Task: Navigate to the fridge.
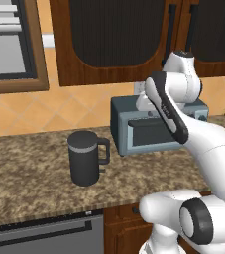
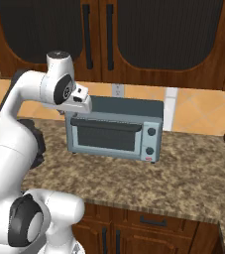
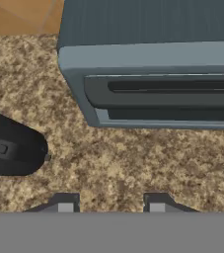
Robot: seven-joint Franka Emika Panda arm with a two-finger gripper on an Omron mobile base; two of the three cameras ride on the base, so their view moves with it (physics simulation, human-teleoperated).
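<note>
The tool (image 3: 111,203) hangs spread and empty over the surface (image 3: 133,163) — driving off could clip the toaster oven (image 2: 115,130).

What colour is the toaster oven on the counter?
Blue-grey, with a dark glass door; the toaster oven shows best in the right base view.

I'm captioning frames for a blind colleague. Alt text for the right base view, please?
A blue-grey toaster oven sits on a speckled granite counter under dark wooden cabinets. The white robot arm rises at the left, beside it.
</note>
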